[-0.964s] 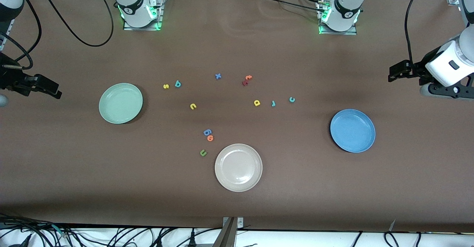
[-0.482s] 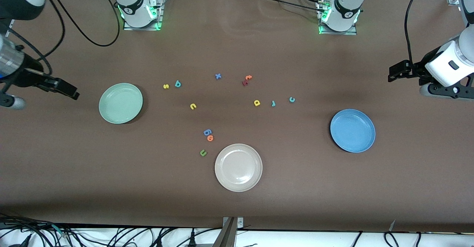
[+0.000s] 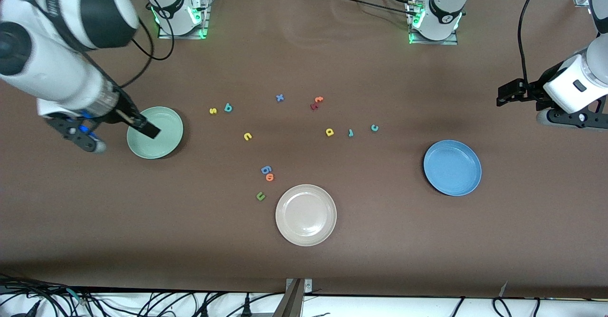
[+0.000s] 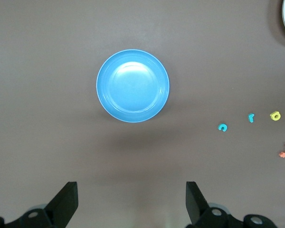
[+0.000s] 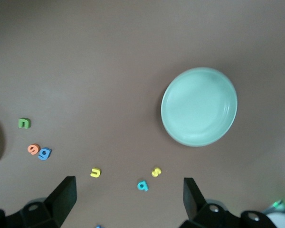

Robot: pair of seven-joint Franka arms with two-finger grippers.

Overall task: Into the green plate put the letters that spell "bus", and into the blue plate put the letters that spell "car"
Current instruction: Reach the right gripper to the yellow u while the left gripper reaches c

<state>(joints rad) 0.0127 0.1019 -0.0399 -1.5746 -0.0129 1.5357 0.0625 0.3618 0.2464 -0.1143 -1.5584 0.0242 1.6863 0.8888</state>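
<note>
The teal b (image 3: 228,108), yellow s (image 3: 213,110) and yellow u (image 3: 247,136) lie on the table beside the empty green plate (image 3: 164,139). My right gripper (image 3: 144,127) hangs open over that plate's edge; the right wrist view shows the green plate (image 5: 199,106), b (image 5: 142,185), s (image 5: 156,172) and u (image 5: 95,172) below the right gripper (image 5: 128,190). The yellow a (image 3: 329,131), teal r (image 3: 350,132) and teal c (image 3: 374,127) lie in a row toward the empty blue plate (image 3: 452,167). My left gripper (image 3: 506,93) waits open at its end of the table, seen as the left gripper (image 4: 131,192) above bare table near the blue plate (image 4: 133,85).
A cream plate (image 3: 306,215) sits nearest the front camera. A blue g (image 3: 266,169), orange o (image 3: 270,177) and green u (image 3: 260,196) lie beside it. A blue x (image 3: 280,98), orange t (image 3: 318,99) and dark red letter (image 3: 314,106) lie farther back.
My right arm has swung in from its end of the table until its gripper is over the green plate. The left arm has hardly moved, and no letter has shifted.
</note>
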